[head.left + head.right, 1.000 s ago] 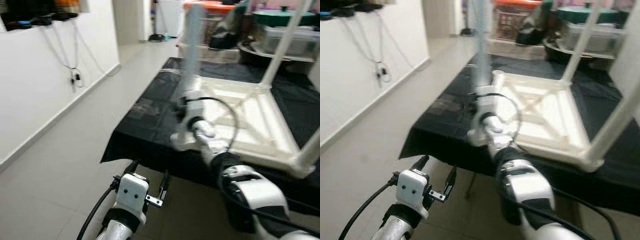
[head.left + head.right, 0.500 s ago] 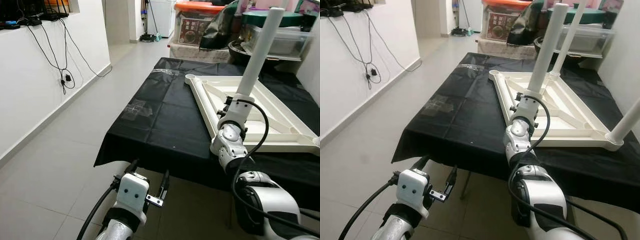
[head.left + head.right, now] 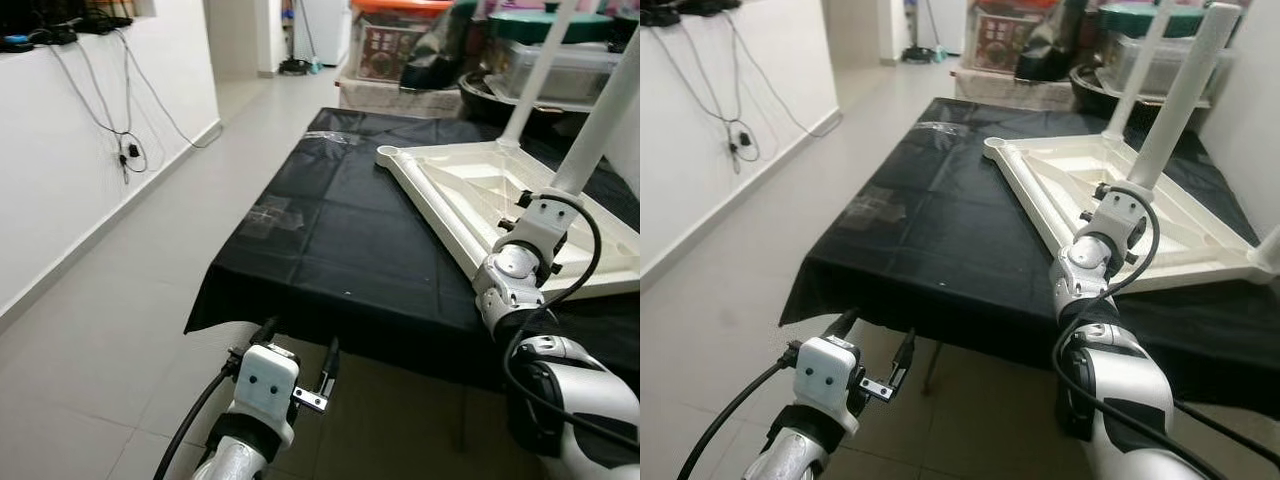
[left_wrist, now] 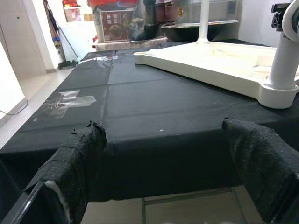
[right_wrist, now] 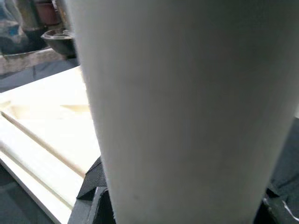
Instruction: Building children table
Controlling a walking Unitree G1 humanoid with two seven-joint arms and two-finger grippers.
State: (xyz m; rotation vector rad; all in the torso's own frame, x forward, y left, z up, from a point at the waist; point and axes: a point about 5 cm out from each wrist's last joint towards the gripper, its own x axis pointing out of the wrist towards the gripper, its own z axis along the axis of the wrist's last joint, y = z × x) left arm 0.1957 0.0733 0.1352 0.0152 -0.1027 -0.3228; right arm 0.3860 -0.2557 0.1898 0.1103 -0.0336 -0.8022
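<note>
A white tabletop (image 3: 440, 195) lies upside down on a table under a black cloth (image 3: 330, 240). My right gripper (image 3: 1127, 190) is shut on a white table leg (image 3: 1180, 95), which leans up and to the right. In the left wrist view the leg's (image 4: 286, 60) lower end stands in a round socket at the tabletop's (image 4: 210, 56) near corner. The leg (image 5: 187, 112) is pressed close to the right wrist camera. Another leg (image 3: 530, 80) stands at the far corner. My left gripper (image 3: 297, 345) hangs open in front of the table, its padded fingers (image 4: 79, 158) empty.
Storage boxes (image 3: 395, 45), a dark pot and a black bag crowd the space behind the table. A white wall (image 3: 70, 160) with dangling cables runs along the left. Tiled floor (image 3: 120, 300) lies open between the wall and the table. A third leg (image 3: 1268, 250) rises at the right edge.
My right arm has swung the held leg rightward, turning the tabletop with it, and the leg now tilts right. The head view shifted and sharpened. The left gripper stayed put.
</note>
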